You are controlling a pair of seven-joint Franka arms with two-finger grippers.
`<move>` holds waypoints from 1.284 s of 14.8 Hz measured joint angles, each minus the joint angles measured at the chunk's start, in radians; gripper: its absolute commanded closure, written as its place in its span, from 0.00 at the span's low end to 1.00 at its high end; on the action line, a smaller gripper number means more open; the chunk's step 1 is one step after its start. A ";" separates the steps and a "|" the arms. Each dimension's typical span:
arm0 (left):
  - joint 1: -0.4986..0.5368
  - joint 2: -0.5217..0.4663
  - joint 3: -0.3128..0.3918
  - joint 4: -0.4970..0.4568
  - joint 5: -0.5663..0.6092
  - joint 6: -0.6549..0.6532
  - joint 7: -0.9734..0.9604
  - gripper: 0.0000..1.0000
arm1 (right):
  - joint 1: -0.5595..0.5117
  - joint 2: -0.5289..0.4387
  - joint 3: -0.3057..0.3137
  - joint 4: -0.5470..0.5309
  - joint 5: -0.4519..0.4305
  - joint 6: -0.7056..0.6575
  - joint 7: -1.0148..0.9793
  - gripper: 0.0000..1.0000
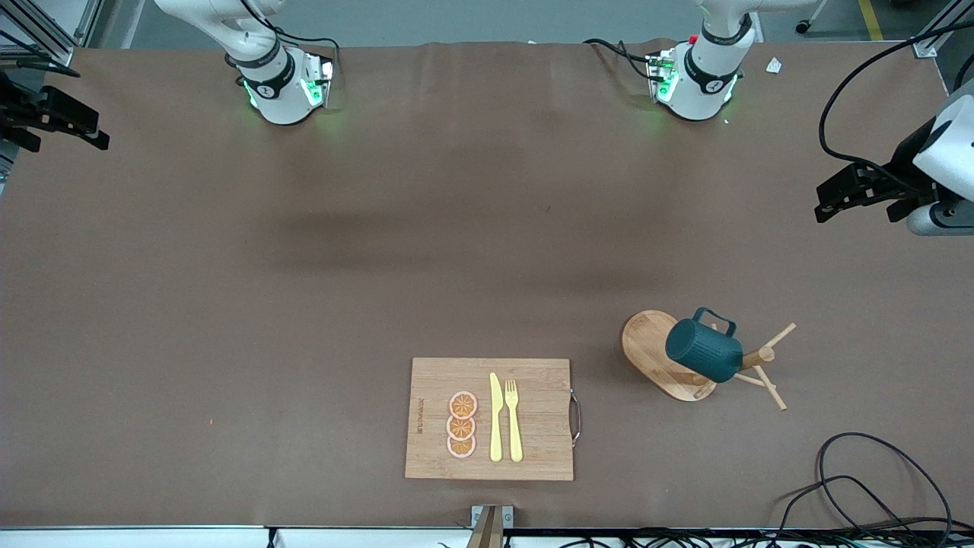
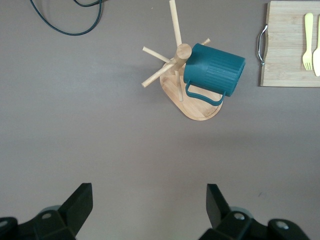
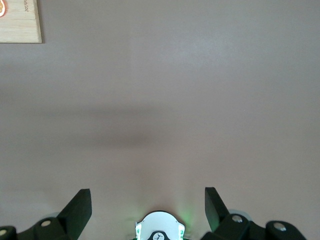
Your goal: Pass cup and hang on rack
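The dark teal ribbed cup hangs mouth-first over a peg of the light wooden rack, tilted over the oval base, toward the left arm's end of the table. The left wrist view shows the cup on the rack too. My left gripper is open and empty, raised at the left arm's end of the table, apart from the rack; its fingers frame bare table. My right gripper is open and empty, raised at the right arm's end; it is over bare table.
A rectangular bamboo cutting board with a metal handle lies near the front camera's edge, bearing orange slices, a yellow knife and a yellow fork. Black cables lie at the corner nearer the camera than the rack.
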 measured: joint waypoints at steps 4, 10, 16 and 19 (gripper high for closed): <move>-0.001 0.000 -0.001 0.002 0.000 0.000 0.000 0.00 | 0.000 0.000 0.000 -0.001 0.000 -0.001 0.000 0.00; -0.005 0.001 -0.003 0.005 0.000 0.032 0.013 0.00 | 0.000 0.000 0.000 -0.002 0.000 -0.001 0.000 0.00; -0.004 0.003 -0.001 0.005 0.000 0.041 0.059 0.00 | 0.001 0.000 0.000 -0.002 0.000 -0.001 0.000 0.00; -0.003 0.003 0.001 0.006 0.000 0.041 0.059 0.00 | 0.001 0.000 0.000 -0.002 0.000 -0.001 0.000 0.00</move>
